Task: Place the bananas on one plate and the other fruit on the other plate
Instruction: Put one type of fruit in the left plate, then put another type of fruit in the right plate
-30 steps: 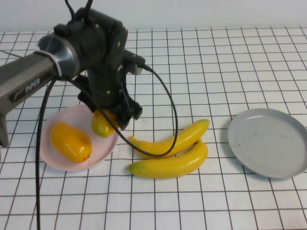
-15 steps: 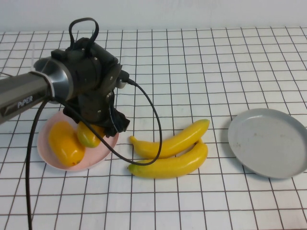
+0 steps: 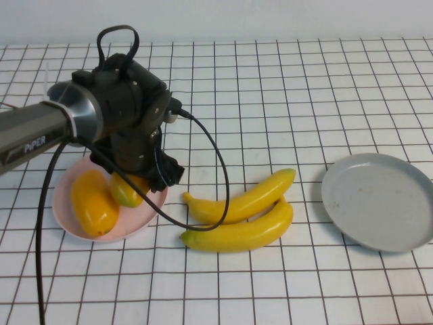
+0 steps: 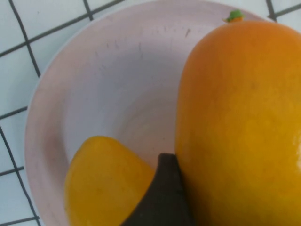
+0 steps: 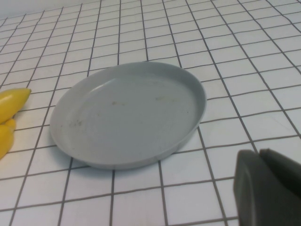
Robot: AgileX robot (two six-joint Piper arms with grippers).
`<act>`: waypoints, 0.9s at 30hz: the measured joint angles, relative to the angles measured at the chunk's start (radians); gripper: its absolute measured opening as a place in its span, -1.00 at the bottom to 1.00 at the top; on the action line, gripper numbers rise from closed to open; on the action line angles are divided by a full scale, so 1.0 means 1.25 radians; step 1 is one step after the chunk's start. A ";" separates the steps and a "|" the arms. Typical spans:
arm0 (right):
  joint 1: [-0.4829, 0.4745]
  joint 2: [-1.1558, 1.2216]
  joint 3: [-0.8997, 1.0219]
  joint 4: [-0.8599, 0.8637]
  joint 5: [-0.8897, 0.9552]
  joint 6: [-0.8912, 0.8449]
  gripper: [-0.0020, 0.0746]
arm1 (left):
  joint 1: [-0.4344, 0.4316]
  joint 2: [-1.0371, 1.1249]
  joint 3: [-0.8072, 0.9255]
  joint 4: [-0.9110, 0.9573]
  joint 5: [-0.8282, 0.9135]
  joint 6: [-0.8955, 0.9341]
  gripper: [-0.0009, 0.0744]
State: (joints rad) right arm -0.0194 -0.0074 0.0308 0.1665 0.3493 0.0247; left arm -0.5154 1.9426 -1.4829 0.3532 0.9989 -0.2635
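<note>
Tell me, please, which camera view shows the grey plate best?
The right wrist view: the grey plate fills it, whole and empty, the right hand beside it. The high view shows the plate at its edge, slightly cut off. The left wrist view shows none of it, only the left hand over the pink plate.

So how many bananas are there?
2. Both bananas lie side by side on the table between the two plates: one farther from the robot, the other nearer. None seem hidden.
</note>
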 joint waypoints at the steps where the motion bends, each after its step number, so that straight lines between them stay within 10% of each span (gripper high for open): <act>1: 0.000 0.000 0.000 0.000 0.000 0.000 -0.99 | 0.000 0.000 0.000 -0.002 0.000 -0.002 0.51; 27: 0.000 0.000 0.000 0.000 0.000 0.000 -0.99 | -0.062 -0.258 0.012 -0.042 0.007 0.031 0.76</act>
State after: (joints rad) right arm -0.0194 -0.0074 0.0308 0.1665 0.3493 0.0247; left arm -0.5935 1.6198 -1.4681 0.3009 1.0072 -0.2254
